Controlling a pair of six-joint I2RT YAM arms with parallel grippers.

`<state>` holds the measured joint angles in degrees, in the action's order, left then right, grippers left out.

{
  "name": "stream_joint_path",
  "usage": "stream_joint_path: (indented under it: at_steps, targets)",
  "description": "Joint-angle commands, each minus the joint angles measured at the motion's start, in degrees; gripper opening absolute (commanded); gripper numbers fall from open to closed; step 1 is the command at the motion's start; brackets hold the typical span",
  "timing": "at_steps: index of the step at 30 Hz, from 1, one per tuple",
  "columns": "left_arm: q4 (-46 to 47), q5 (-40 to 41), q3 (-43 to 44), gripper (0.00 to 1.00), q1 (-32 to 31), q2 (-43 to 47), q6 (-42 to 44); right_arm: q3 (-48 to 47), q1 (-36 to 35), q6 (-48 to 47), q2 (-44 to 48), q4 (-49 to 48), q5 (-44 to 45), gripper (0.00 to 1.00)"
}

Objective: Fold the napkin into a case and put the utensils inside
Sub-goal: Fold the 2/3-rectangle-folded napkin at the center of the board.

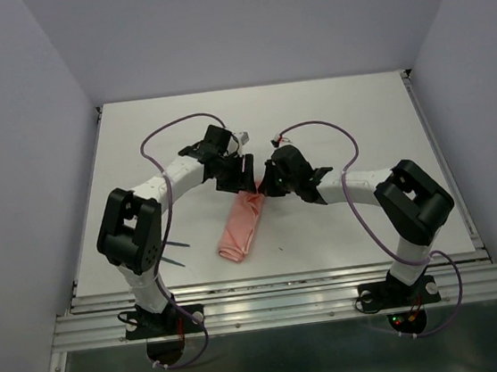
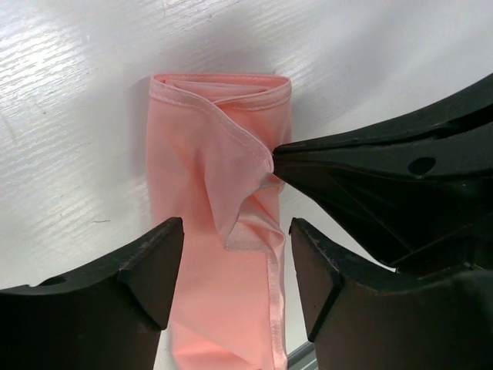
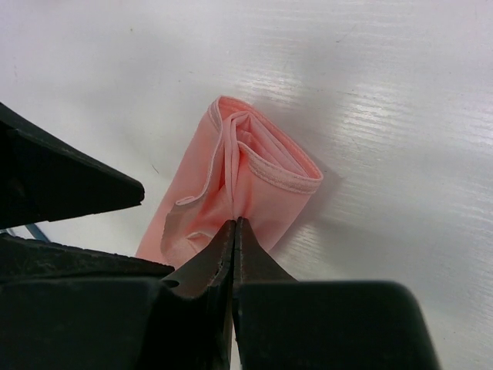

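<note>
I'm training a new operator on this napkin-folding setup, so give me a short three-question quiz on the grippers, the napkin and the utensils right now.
1. True or false: the left gripper is clamped on the folded napkin.
2. Pick one: the right gripper is A) open and empty, B) shut on a fold of the napkin, C) carrying a fork.
3. Where do the teal utensils lie?

Key: 1 false, its jaws stand open over the cloth. 2 B. 3 on the table, left of the napkin, not inside it.
</note>
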<state>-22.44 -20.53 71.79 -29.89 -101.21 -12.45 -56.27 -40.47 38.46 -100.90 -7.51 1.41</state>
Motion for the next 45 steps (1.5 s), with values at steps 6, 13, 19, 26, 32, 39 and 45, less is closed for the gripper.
stream_joint_path:
  at_steps: [6,13,19,26,32,39,45]
  targets:
    - [4.4,1.6,-1.3,0.2,2.0,6.3,-3.0,0.2,0.2,0.5,2.3,-2.8,-0.1,0.01]
    - [8.5,0.5,-1.6,0.08,2.6,6.1,-6.0,-0.2,0.2,0.4,1.9,-2.8,-0.2,0.01]
    - [12.7,-2.5,-1.0,0.01,2.5,2.8,-8.3,-0.4,0.2,0.5,1.7,-2.8,-0.4,0.01]
    - [12.1,-3.1,-1.9,0.0,1.8,-0.7,-7.9,-0.8,0.2,0.5,1.8,-2.8,-0.4,0.01]
    - [12.7,-1.2,-4.4,0.0,1.9,-0.2,-8.5,-0.9,0.2,0.4,1.4,-2.8,-0.7,0.01]
    - [13.3,-4.5,-5.5,0.0,1.5,-0.5,-7.8,-1.0,0.2,0.6,1.1,-2.8,-0.8,0.01]
    - [14.5,-7.9,-6.0,0.0,0.9,-1.5,-8.1,-1.3,0.2,0.7,1.2,-2.8,-0.9,0.01]
